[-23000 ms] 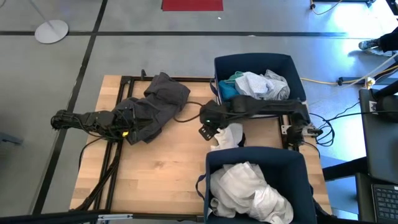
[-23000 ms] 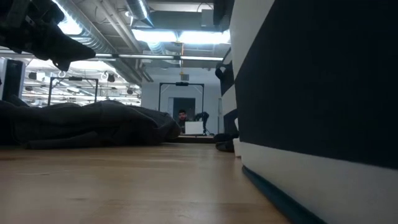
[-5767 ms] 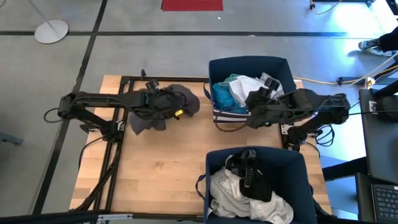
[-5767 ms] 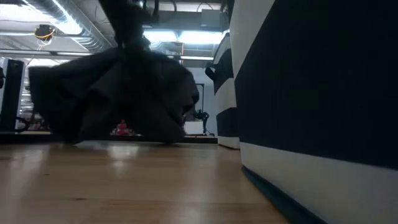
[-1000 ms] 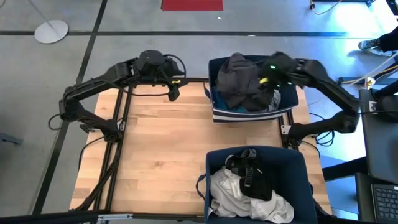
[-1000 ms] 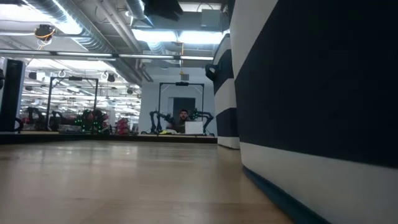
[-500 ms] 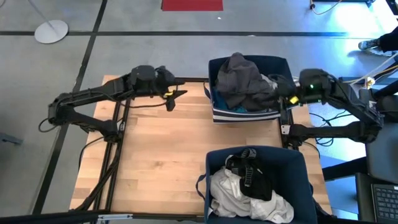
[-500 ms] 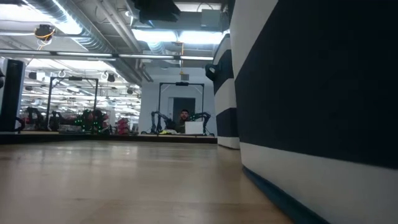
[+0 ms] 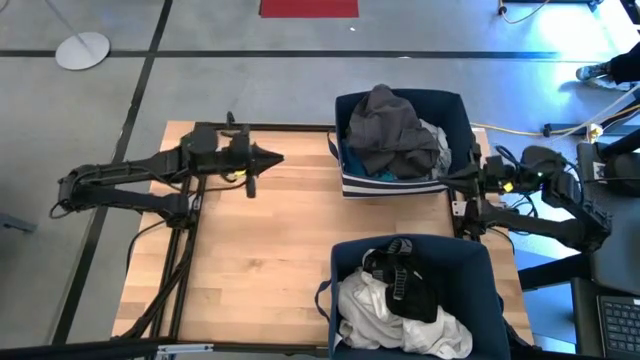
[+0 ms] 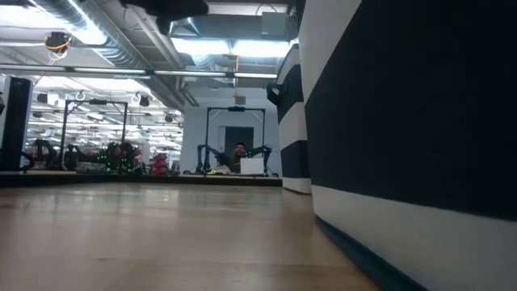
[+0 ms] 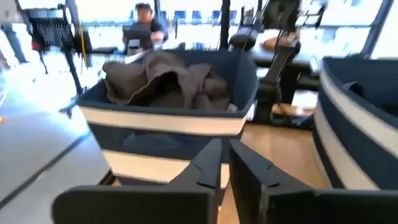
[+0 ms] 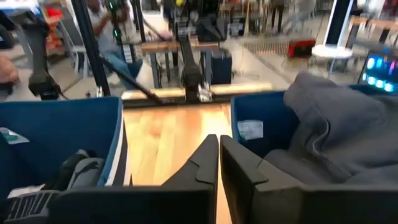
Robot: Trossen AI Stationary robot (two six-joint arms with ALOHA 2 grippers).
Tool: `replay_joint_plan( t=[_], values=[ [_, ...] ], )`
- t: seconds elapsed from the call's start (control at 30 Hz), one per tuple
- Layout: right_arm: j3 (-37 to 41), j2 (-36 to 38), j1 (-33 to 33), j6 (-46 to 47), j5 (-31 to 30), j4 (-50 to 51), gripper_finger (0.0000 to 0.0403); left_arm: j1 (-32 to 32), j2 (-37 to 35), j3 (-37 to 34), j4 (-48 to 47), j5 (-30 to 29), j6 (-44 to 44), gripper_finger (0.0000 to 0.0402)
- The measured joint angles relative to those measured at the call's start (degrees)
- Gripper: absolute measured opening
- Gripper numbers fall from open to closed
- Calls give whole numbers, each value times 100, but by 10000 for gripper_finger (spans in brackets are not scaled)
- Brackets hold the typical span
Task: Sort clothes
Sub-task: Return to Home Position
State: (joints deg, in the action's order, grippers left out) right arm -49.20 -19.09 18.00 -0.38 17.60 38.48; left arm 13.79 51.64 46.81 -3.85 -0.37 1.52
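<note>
1. the wooden desk (image 9: 260,270) fills the middle of the high view; its bare top carries no garment.
2. the near bin (image 9: 345,262), navy blue, sits at 5 o'clock on the desk, and the far bin (image 9: 458,108), also navy with a white band, sits at 1 o'clock.
3. the left arm lies folded low along the desk's 10 o'clock side. the left pincer (image 11: 225,149) points toward the far bin from well apart; its fingers (image 11: 208,165) are almost together with only a slim gap, gripping nothing.
4. the right arm is tucked at the desk's 3 o'clock edge, just beside the far bin's outer corner. the right pincer (image 12: 219,143) aims across the gap between the two bins, fingers (image 12: 205,158) nearly touching, empty.
5. the dark grey garment (image 9: 390,125) is heaped on top inside the far bin, one fold draped over the rim at 12 o'clock, with a pale piece (image 9: 433,135) showing at its 3 o'clock side.
6. the white clothes (image 9: 385,318) are bunched in the near bin.
7. the black garment (image 9: 400,282) lies on top of them, toward 12 o'clock in that bin.
</note>
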Motion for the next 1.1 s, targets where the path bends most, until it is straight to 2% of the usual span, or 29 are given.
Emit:
replay_joint_plan(
  t=[0.13,0.53,0.67,0.83,0.9,1.03,1.1],
  values=[
    [605,579,0,15,-6,-383,8,-160,-498,-603,676,-1,24,3],
    [1736,1884,0,300,-410,-902,13,-346,-1492,-1785,1324,-180,-73,1],
    [1788,1887,0,469,-453,-1114,14,-346,-1691,-2029,1373,-198,-111,5],
    [1813,1873,1,994,-908,-1212,14,-344,-1883,-2208,1384,-200,-131,5],
    [1839,1879,2,1068,-719,-1203,14,-344,-1928,-2219,1337,-200,-129,2],
    [1973,1878,0,1069,102,-1461,14,-344,-2014,-2219,1343,-199,-70,2],
    [2029,1890,0,1080,172,-1693,14,-344,-2061,-2219,1343,-200,-18,3]
  ],
)
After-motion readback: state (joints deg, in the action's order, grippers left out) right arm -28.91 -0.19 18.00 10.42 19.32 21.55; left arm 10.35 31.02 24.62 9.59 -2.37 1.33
